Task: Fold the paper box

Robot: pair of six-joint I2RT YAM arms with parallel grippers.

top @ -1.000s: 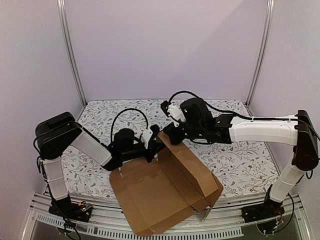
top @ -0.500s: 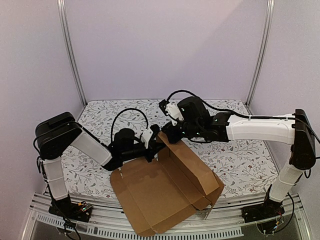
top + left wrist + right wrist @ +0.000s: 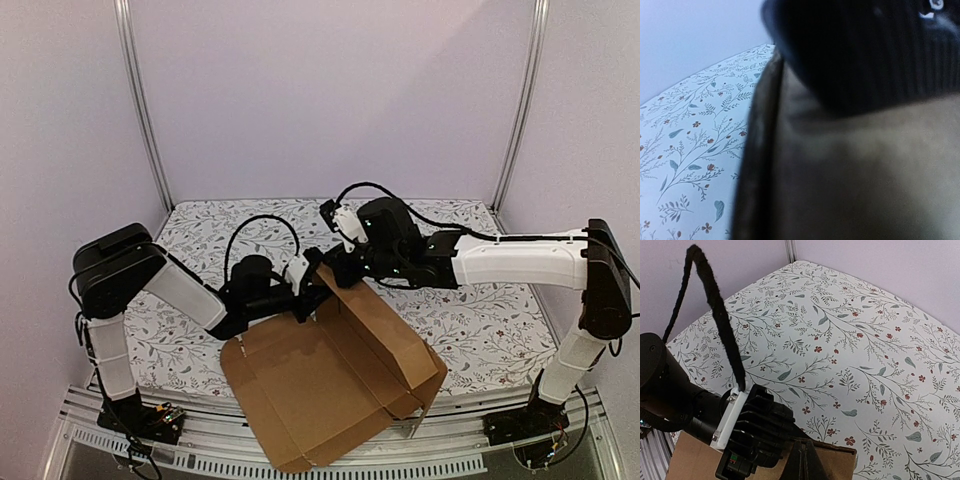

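Reaching left hand (image 3: 307, 291) at paper box (image 3: 330, 385)

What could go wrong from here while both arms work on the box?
1. The left gripper and the right gripper crowd one raised flap corner of the paper box; they might collide or tear it.
2. The box's near corner overhangs the table edge; a pull could slide it off.
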